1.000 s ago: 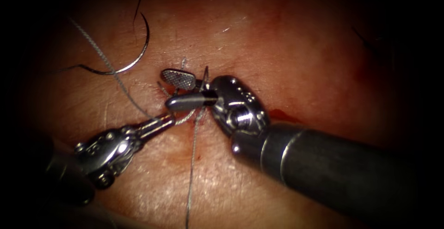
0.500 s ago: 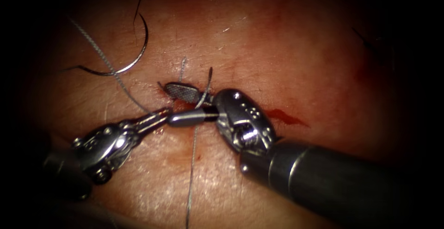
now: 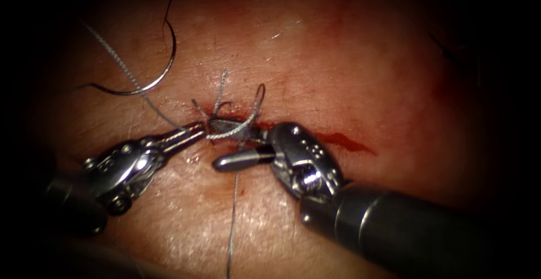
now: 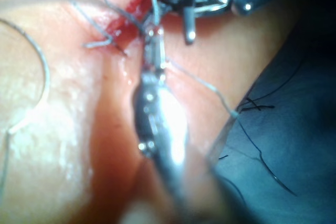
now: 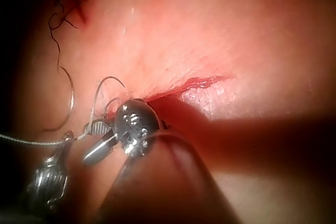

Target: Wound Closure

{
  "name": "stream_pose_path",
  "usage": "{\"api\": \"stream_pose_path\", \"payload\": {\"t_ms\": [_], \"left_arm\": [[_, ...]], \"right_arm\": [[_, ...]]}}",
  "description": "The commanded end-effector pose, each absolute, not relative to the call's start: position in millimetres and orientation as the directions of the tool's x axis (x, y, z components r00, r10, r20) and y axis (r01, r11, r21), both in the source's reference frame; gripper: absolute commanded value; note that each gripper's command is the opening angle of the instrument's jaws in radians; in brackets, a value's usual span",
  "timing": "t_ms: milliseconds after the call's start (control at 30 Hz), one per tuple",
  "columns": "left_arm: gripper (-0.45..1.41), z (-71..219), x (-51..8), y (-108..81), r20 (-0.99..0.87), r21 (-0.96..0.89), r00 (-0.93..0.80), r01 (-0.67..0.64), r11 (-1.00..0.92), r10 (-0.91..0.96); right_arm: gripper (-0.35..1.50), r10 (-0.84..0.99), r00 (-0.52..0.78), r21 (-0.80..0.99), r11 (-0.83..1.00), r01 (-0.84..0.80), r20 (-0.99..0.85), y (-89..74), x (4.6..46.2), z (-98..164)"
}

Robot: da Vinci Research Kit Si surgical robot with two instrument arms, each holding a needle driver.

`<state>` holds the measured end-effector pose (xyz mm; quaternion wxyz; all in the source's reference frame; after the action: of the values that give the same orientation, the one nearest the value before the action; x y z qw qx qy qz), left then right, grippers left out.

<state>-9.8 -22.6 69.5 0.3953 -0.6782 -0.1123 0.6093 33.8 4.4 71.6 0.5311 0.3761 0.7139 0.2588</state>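
Two tools meet at the cut in the tissue. We see the left tool, jaws clenched, grasping the thread just beside the knot site, with one strand running from its tip away up and to the left. We see the right tool with its jaws parted and grasping nothing; the thread lies draped over its upper jaw, while the lower jaw points free towards the left tool's side. Over the last second the right tool has drawn back and down from the cut, uncovering short upstanding ends and a small loop of thread above its jaws, and the left tool has crept closer to them. We judge from this that the work is on the thread at the stitch, not on the needle. It lies loose on the tissue surface, well apart from both tools, beyond the left tool's tip on the left side of the cut, not in the tissue. Red fluid marks the cut just behind the right tool's wrist.
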Motion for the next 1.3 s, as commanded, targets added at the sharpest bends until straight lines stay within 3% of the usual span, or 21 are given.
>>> {"api": "stream_pose_path", "payload": {"t_ms": [33, 300, 367, 433, 533, 833, 1100, 1300], "left_arm": [[-0.45, 69.9, -9.8, -23.5, -0.739, -0.671, 0.228, -0.332, -0.663, 0.634], [-0.45, 68.4, -10.5, -24.6, -0.735, -0.676, 0.226, -0.319, -0.665, 0.639], [-0.45, 68.2, -11.0, -25.5, -0.737, -0.674, 0.220, -0.315, -0.668, 0.639], [-0.45, 68.1, -11.1, -25.8, -0.738, -0.673, 0.217, -0.313, -0.670, 0.639], [-0.45, 68.1, -11.1, -26.0, -0.738, -0.672, 0.217, -0.312, -0.671, 0.639], [-0.45, 69.0, -11.2, -26.2, -0.743, -0.667, 0.212, -0.313, -0.677, 0.634], [-0.45, 70.7, -10.2, -25.4, -0.748, -0.662, 0.203, -0.306, -0.685, 0.632], [-0.45, 72.8, -10.1, -24.9, -0.752, -0.656, 0.185, -0.304, -0.691, 0.633]], "right_arm": [[1.26, 0.802, -0.146, 0.763, 0.596, 0.251, -0.578, 3.8, 34.6, 72.4], [1.23, 0.752, -0.107, 0.738, 0.659, 0.142, -0.651, 5.8, 34.5, 72.9], [0.89, 0.741, -0.129, 0.733, 0.671, 0.115, -0.659, 6.5, 34.6, 72.8], [-0.06, 0.732, -0.126, 0.716, 0.681, 0.151, -0.670, 6.6, 34.6, 72.6], [-0.35, 0.732, -0.142, 0.727, 0.680, 0.097, -0.666, 7.3, 34.8, 72.4], [-0.35, 0.723, -0.296, 0.747, 0.664, 0.045, -0.624, 11.0, 34.1, 72.5], [-0.35, 0.871, -0.360, 0.818, 0.458, 0.349, -0.334, 9.4, 34.1, 73.7], [-0.35, 0.900, -0.359, 0.847, 0.381, 0.371, -0.247, 8.4, 34.5, 73.4]]}}
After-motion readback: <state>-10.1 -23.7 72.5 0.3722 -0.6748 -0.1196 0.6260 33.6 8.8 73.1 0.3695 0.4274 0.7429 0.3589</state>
